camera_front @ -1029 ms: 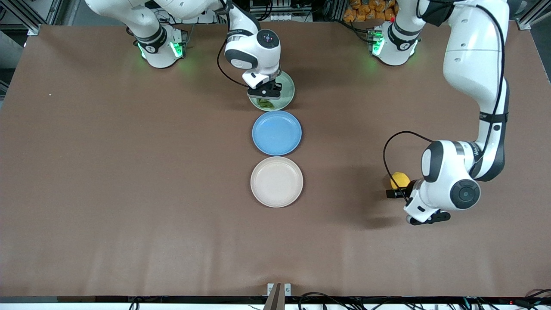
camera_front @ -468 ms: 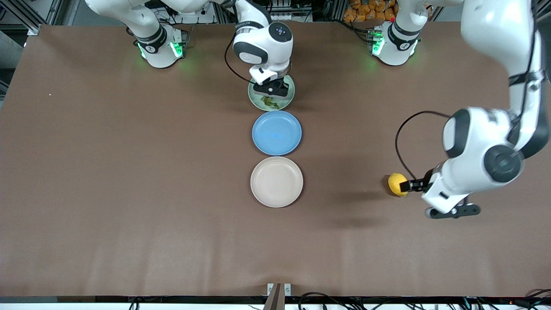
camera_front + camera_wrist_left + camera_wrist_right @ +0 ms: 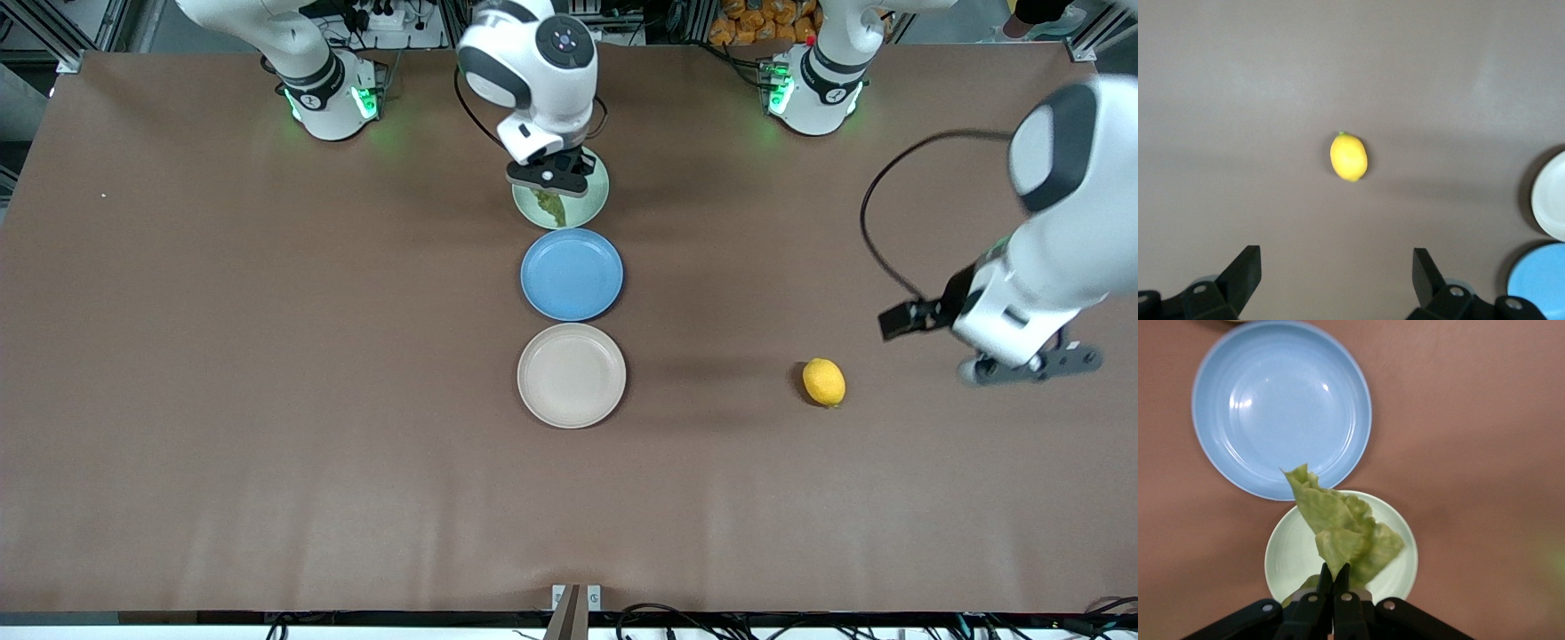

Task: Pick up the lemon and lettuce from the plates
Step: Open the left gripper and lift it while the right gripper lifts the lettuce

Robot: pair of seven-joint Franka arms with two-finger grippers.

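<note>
No readable writing. Right hand (image 3: 1333, 581) over mint plate (image 3: 1288, 553), fingers clamped on lettuce (image 3: 1341, 530), leaf dangling. Left hand (image 3: 1337, 270) raised over bench (image 3: 267, 400), fingers apart, holding nothing. Lemon (image 3: 824, 382) on bench toward left arm's end, well apart from cream plate (image 3: 572, 375).

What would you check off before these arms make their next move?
1. Lettuce pinched in the right tool: ok, fingers shut on its stem.
2. Lettuce lifted off the mint plate: ok, it hangs above it.
3. Lemon off its plate: ok, lies on the table toward the left arm's end.
4. Left tool let go: ok, open, above the lemon.
5. Cream plate bare: ok.
6. Lemon lying still: ok.
</note>
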